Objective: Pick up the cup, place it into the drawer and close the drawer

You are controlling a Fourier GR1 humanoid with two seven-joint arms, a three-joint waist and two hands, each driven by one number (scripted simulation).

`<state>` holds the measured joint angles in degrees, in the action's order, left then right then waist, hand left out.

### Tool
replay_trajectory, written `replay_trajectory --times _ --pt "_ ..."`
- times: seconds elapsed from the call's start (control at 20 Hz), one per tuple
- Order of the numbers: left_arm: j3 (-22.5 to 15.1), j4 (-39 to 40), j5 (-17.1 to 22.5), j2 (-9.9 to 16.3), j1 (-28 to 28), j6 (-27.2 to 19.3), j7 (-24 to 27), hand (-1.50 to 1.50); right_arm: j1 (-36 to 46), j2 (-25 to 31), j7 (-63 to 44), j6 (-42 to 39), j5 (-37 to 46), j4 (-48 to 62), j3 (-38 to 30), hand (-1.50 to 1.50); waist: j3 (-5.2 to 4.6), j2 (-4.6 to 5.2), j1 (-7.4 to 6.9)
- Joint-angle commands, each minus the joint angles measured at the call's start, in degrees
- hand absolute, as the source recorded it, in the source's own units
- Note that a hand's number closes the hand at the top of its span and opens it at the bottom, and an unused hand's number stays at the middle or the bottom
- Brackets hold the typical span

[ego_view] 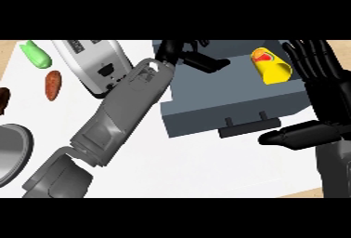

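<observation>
Left hand, glossy black, reaches over the grey drawer's upper-left rim, fingers curled, nothing visibly held. Your right hand stands at the frame's right edge, fingers straight and upward, thumb pointing left, released. Yellow cup with red print lies tipped inside the open box-shaped drawer, upper right. At upper left note the chrome toaster, green vegetable, and brown oval.

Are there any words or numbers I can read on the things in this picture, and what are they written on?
None can be read.
The yellow cup lying in the open drawer has a red mark, but no letters show.
The silver toaster has small dark marks, too small to read.
The left hand and right hand carry no writing.
</observation>
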<state>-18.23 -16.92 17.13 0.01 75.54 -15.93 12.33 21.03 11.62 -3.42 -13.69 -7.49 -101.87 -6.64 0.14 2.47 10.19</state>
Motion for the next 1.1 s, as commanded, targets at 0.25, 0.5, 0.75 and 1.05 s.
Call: replay_trajectory --times 0.25,0.5,0.75,1.05 --pt "0.93 -3.83 9.15 -0.01 -4.10 0.56 5.95 -1.50 2.42 -1.49 -1.05 -6.86 -7.31 0.52 4.11 -1.50 -0.09 0.51 1.81" --pt "2.10 -7.58 14.16 -0.01 -3.08 2.25 11.29 -1.50 2.23 -1.17 -2.54 -15.55 -11.80 1.36 10.58 1.50 -0.12 0.05 0.63" --pt "3.34 -6.83 17.57 -0.01 -4.14 -0.91 15.35 -1.50 -0.28 6.77 -8.11 -23.34 -7.08 0.14 16.54 1.50 -0.21 -0.78 -1.32" --pt "2.77 -5.46 19.50 -0.01 -3.14 -2.94 15.75 -1.50 -3.83 11.39 -7.42 -21.49 7.12 -2.48 17.89 -1.50 -0.07 -1.65 -5.03"
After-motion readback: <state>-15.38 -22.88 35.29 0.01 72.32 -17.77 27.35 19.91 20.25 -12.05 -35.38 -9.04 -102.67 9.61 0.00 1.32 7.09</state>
